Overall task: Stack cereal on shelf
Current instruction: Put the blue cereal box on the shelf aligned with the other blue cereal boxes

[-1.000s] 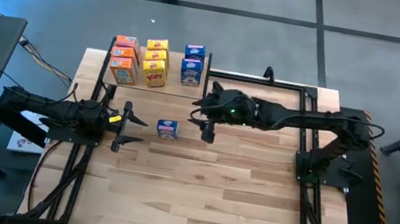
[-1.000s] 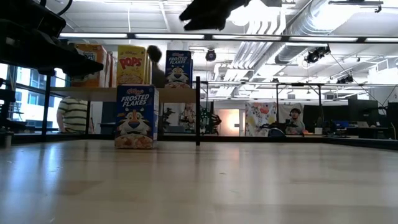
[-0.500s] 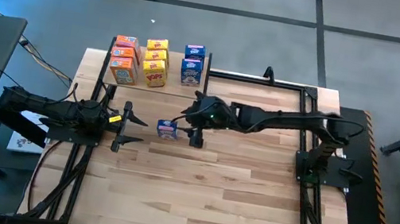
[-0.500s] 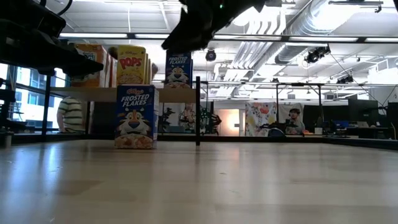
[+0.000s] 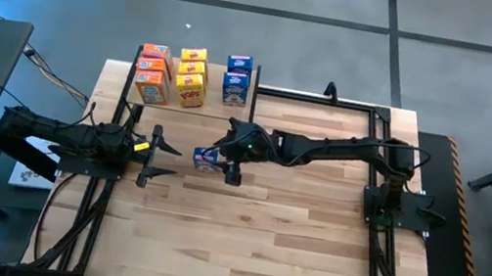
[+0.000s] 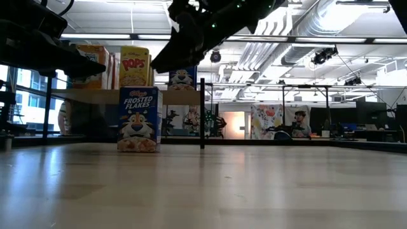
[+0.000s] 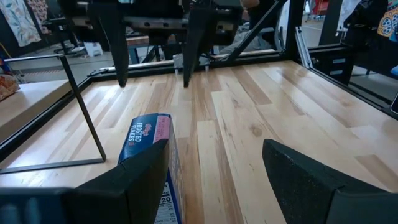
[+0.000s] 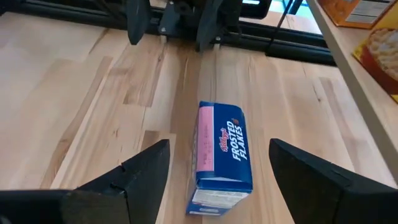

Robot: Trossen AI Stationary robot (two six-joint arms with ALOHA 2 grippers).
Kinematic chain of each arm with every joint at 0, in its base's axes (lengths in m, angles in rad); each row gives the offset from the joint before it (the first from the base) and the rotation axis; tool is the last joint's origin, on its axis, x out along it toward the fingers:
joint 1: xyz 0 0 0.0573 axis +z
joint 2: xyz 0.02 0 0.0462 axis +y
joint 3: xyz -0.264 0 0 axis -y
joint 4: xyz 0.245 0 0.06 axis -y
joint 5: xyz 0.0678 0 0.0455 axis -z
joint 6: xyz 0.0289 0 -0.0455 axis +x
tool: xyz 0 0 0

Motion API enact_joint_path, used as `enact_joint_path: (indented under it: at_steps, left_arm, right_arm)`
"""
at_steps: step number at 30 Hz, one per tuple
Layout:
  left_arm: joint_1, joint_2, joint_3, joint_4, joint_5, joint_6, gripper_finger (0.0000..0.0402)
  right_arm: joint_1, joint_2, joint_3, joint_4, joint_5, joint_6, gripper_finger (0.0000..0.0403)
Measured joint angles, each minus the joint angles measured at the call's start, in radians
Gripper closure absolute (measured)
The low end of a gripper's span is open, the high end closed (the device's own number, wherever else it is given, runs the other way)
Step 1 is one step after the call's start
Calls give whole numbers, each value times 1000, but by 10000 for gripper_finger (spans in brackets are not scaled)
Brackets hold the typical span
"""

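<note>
The right hand (image 5: 232, 169), open wide, hovers just above the blue box (image 5: 206, 158) standing on the counter (image 5: 260, 239). Lower it so the fingers straddle the broad faces (squarely, or it tips). The left hand (image 5: 152, 155) waits open just beyond the box.

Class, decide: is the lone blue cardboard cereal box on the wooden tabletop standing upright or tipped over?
Upright: the blue cardboard cereal box stands on its base, its front facing the low camera.

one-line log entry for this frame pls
right gripper: open, above blue Frosted Flakes box | box: upright on table | left gripper: open, waiting beside it | shelf: eight boxes
</note>
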Motion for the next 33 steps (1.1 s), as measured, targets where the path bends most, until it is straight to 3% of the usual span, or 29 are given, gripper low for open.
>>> enact_joint_path:
  at_steps: [14, 27, 33]
  left_arm:
    - [0, 0, 0, 0, 0, 0, 151]
    - [0, 1, 0, 0, 0, 0, 151]
    - [0, 2, 0, -1, 0, 0, 151]
  right_arm:
    - [-11, 68, 0, 54, 0, 9, 69]
    - [-22, 126, -1, 73, 8, 19, 68]
    - [-22, 136, -1, 71, 8, 27, 95]
